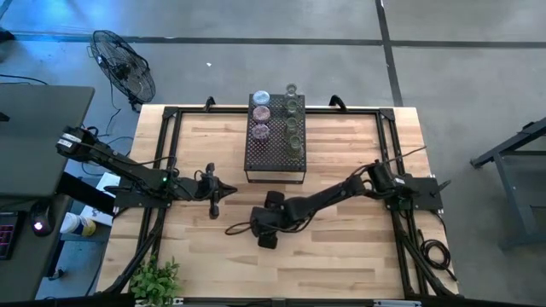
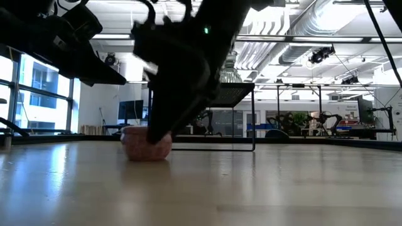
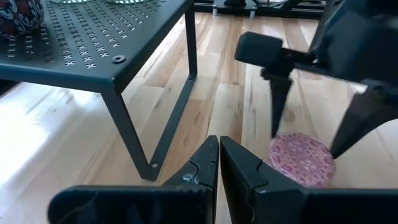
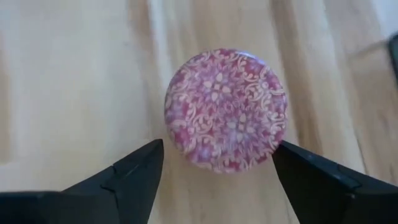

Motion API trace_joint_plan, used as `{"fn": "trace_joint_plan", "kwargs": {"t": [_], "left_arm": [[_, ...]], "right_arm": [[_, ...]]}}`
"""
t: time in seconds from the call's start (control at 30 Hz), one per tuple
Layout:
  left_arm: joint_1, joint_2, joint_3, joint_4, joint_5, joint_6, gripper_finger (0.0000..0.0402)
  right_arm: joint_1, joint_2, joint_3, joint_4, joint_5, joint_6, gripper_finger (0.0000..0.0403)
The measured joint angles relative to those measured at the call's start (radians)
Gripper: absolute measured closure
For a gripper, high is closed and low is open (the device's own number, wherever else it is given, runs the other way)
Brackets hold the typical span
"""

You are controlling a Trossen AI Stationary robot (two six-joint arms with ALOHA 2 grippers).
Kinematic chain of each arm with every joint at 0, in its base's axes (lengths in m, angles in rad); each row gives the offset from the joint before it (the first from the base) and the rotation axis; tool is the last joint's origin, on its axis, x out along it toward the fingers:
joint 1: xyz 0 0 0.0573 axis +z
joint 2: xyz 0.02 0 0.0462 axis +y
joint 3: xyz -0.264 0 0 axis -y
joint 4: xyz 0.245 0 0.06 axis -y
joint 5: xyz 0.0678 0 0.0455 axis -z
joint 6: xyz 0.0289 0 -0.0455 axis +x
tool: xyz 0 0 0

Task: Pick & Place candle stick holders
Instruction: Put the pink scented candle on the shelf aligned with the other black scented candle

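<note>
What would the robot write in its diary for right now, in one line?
right gripper open over pink candle holder on table | left gripper shut, waiting by black stand

A light wooden tabletop [image 1: 341, 247] carries a black perforated metal stand [image 1: 275, 147] near its far edge. A pink patterned candle stick holder [image 4: 225, 110] sits directly on the wood, in front of the stand.

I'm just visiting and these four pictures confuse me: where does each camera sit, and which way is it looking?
High view: above the table, looking straight down on both arms and the black stand.
Low view: at tabletop height, looking across at the pink holder; the right gripper comes down over it.
Left wrist view: on the left arm, past its shut left gripper.
Right wrist view: on the right arm, looking down between open fingers.
All three close views share the pink holder.
</note>
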Motion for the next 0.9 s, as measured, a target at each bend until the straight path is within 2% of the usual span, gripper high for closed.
{"fn": "trace_joint_plan", "kwargs": {"t": [0.13, 0.27, 0.4, 0.57, 0.7, 0.9], "left_arm": [[-0.001, 0.0, 0.0, 0.0, 0.039, 0.008, 0.039], [-0.001, 0.0, 0.0, 0.0, 0.058, 0.0, 0.039], [-0.001, 0.024, 0.038, -0.03, 0.147, -0.001, 0.039], [-0.016, 0.118, 0.151, -0.115, 0.256, -0.075, 0.0378], [-0.078, 0.229, 0.265, -0.238, 0.258, -0.108, 0.0327], [-0.166, 0.394, 0.414, -0.374, 0.168, -0.198, 0.0205]], "right_arm": [[0.009, -0.003, 0.072, -0.111, -0.062, -0.003, 0.0116], [0.068, -0.047, 0.068, -0.244, 0.081, 0.014, 0.0147], [0.136, -0.11, -0.071, -0.167, 0.214, 0.092, 0.0196], [0.195, -0.216, -0.288, 0.021, 0.257, 0.22, 0.027], [0.226, -0.3, -0.433, 0.162, 0.29, 0.279, 0.0324], [0.264, -0.407, -0.6, 0.351, 0.36, 0.288, 0.0386]]}}
